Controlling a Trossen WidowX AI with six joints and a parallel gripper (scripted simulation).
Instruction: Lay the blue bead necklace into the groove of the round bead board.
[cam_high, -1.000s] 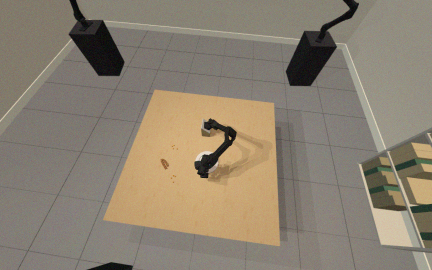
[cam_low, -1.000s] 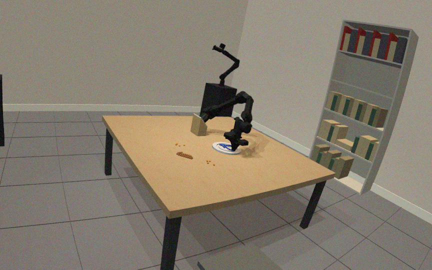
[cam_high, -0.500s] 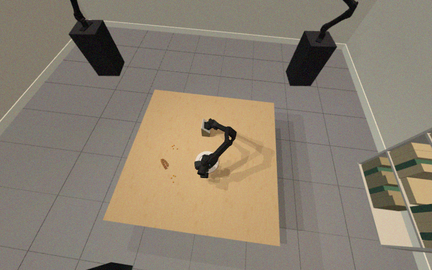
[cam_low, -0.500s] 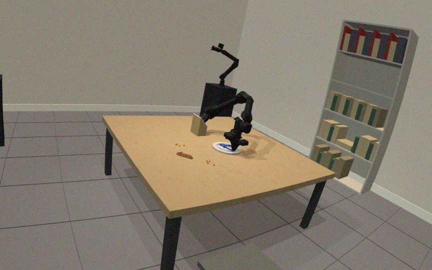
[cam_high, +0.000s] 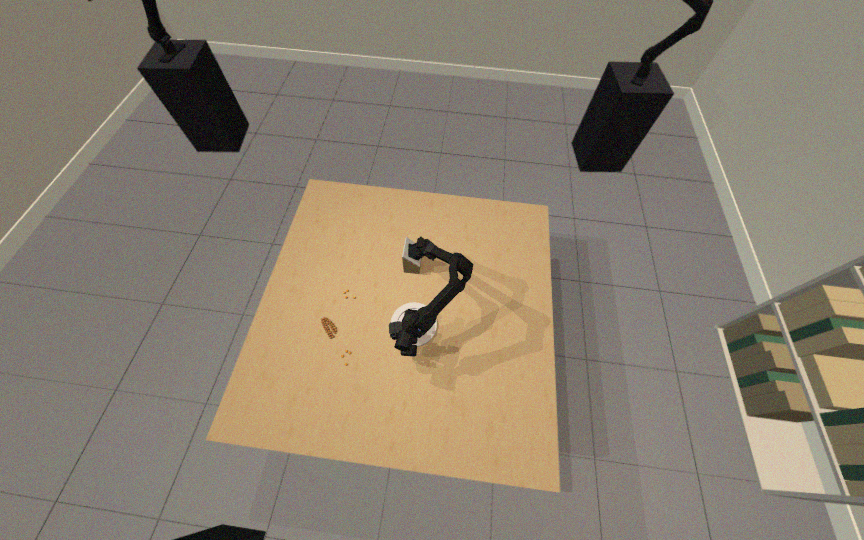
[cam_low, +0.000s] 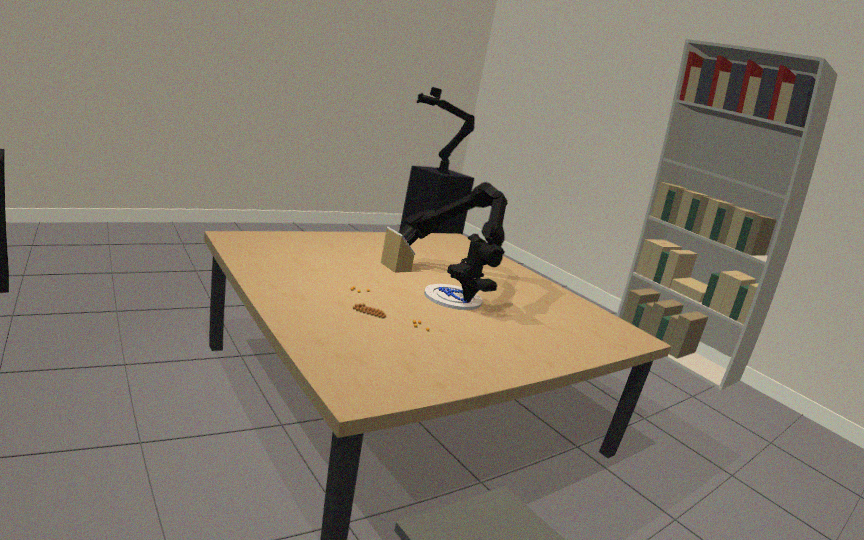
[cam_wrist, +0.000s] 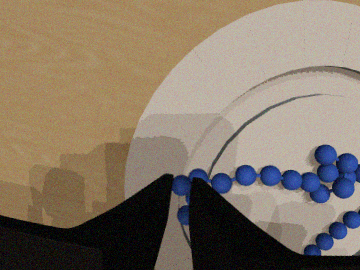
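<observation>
The blue bead necklace (cam_low: 448, 292) (cam_wrist: 270, 175) is gripped near one end of its visible run by the end effector (cam_high: 403, 337) (cam_low: 469, 299) (cam_wrist: 182, 185), over the round bead board (cam_high: 414, 305) (cam_low: 433, 299) (cam_wrist: 210, 70) on the bench (cam_high: 382, 413) (cam_low: 446, 369); other beads are bunched inside the groove's ring.

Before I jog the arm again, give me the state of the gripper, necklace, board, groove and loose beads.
Gripper: shut on the necklace
Blue bead necklace: partly bunched on the board, one strand running to the fingertips
Round bead board: flat on the table
Groove: upper visible arc unfilled
Orange beads: loose, in two clusters
</observation>
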